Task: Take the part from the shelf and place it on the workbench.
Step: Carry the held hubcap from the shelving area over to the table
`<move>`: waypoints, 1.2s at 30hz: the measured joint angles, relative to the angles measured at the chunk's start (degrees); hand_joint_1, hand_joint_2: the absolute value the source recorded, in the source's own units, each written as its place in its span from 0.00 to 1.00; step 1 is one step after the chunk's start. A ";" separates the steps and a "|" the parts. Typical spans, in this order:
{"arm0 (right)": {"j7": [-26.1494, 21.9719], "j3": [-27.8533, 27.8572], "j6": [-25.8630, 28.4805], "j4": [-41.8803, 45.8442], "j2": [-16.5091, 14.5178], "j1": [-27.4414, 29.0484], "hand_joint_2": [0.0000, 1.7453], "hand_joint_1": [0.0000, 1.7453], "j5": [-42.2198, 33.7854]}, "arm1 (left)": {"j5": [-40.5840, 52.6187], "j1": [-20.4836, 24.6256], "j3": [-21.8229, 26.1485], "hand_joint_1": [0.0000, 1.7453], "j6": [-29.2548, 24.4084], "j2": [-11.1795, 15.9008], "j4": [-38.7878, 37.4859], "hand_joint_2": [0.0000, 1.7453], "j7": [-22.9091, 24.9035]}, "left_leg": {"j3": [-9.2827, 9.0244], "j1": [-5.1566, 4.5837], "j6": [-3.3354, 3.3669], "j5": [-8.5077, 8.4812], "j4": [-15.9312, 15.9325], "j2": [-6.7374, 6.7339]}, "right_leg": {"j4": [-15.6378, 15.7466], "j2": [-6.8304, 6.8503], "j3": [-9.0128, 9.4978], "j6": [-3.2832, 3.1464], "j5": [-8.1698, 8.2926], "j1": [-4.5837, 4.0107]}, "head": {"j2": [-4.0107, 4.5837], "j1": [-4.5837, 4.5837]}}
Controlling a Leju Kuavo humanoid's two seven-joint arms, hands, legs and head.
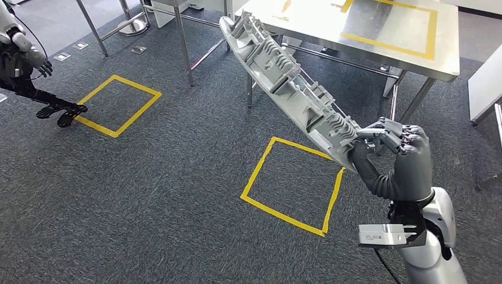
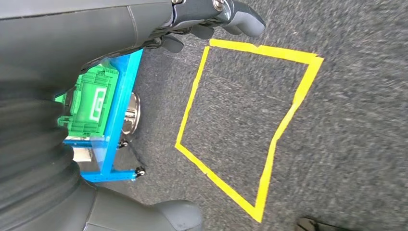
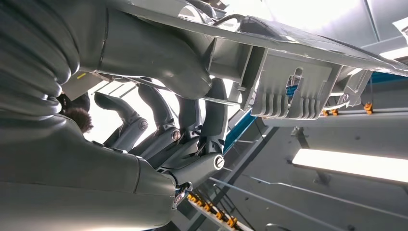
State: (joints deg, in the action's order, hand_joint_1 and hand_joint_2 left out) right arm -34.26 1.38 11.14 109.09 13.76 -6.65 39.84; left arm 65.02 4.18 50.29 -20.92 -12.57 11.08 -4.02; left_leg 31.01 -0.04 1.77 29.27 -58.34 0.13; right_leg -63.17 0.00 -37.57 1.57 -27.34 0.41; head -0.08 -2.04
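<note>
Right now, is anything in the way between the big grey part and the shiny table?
Nothing visible blocks it. The right robot hand holds the grey part tilted, its far end already beside the steel workbench.

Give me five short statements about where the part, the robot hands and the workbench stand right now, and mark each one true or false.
1. The right robot hand holds the long grey part by its lower end. True.
2. The part lies flat on the workbench. False: it is up in the air, tilted, with its upper end near the workbench's edge.
3. A yellow tape rectangle marks the workbench top. True.
4. The left robot hand grips a green crate. False: it holds nothing, hanging over the carpet.
5. The yellow tape squares on the carpet have boxes in them. False: both frame bare carpet.
</note>
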 joint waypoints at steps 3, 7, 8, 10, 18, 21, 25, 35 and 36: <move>-0.02 0.00 0.14 -0.04 0.00 -0.03 1.00 1.00 0.06 | -0.01 0.02 0.00 0.00 0.00 -0.01 0.00 1.00 0.04 | -0.60 -0.09 -0.96 0.71 -0.05 -0.11 | 4.77 0.30 1.73 -1.02 1.30 -0.58 | 0.01 0.08; -0.03 0.00 0.17 -0.03 0.01 -0.12 1.00 1.00 0.21 | -0.04 0.15 0.00 0.00 0.00 -0.02 0.00 1.00 0.30 | 0.71 -0.05 -2.15 1.25 -4.21 -0.12 | 5.39 0.01 3.65 -2.53 1.15 -0.25 | 0.00 0.19; -0.03 0.00 0.16 -0.03 -0.01 -0.21 1.00 1.00 0.24 | -0.04 0.22 0.00 0.00 0.00 -0.02 0.00 1.00 0.33 | 2.56 0.04 -2.35 2.18 -7.37 -0.08 | 5.49 0.03 4.13 -2.82 0.81 -0.20 | 0.01 0.27; -0.02 0.00 0.13 -0.03 -0.04 -0.33 1.00 1.00 0.26 | -0.04 0.20 0.00 0.00 0.00 -0.02 0.00 1.00 0.39 | 7.11 0.16 -2.72 4.87 -14.34 -0.06 | 5.48 -0.01 4.91 -3.15 0.00 -0.21 | 0.02 0.34; 0.00 -0.01 -0.15 -0.21 -0.06 -0.73 1.00 1.00 0.27 | -0.04 0.07 0.04 0.00 0.00 -0.03 -0.01 1.00 0.44 | 5.04 -0.05 -1.68 -3.30 -1.20 -0.04 | 5.40 -0.48 8.57 -1.56 -3.29 -0.18 | 0.00 0.42; 0.08 -0.03 -0.28 -0.22 -0.06 -1.01 1.00 1.00 0.25 | -0.04 0.06 0.07 0.00 0.00 -0.08 0.01 1.00 0.46 | 4.23 0.05 -0.51 -3.21 -0.73 0.08 | 4.49 -0.42 8.44 -0.62 -3.48 -0.21 | 0.00 0.43; 0.13 -0.07 -0.49 -0.23 -0.06 -1.38 1.00 1.00 0.13 | -0.05 0.14 0.09 0.00 0.00 -0.20 0.00 1.00 0.46 | 2.76 0.13 0.39 -2.16 -0.39 0.19 | -7.62 -0.24 0.66 0.21 -6.99 -0.06 | 0.00 0.27; 0.25 -0.11 -0.61 -0.20 -0.08 -1.00 1.00 1.00 -0.09 | -0.24 0.09 0.48 0.00 0.00 -0.18 0.02 1.00 0.35 | -2.26 -0.28 -1.22 2.04 -0.77 0.30 | 4.71 -0.04 1.28 -1.77 2.43 -0.81 | 0.00 0.25; 0.27 -0.11 -0.63 -0.16 -0.08 -0.98 1.00 1.00 -0.08 | -0.22 0.11 0.49 0.00 0.00 -0.16 0.02 1.00 0.35 | -2.37 -0.28 -1.51 2.15 -1.50 0.24 | 4.93 -0.08 1.91 -2.10 2.50 -0.67 | 0.00 0.26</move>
State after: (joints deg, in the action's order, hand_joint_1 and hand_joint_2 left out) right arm -33.98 1.27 10.51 108.93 13.68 -7.63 39.76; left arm 64.81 4.30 50.78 -20.92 -12.73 11.10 -3.66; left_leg 28.64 -0.32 0.26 31.41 -59.84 0.37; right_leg -58.23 -0.08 -35.66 -0.53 -24.84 -0.26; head -0.08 -1.79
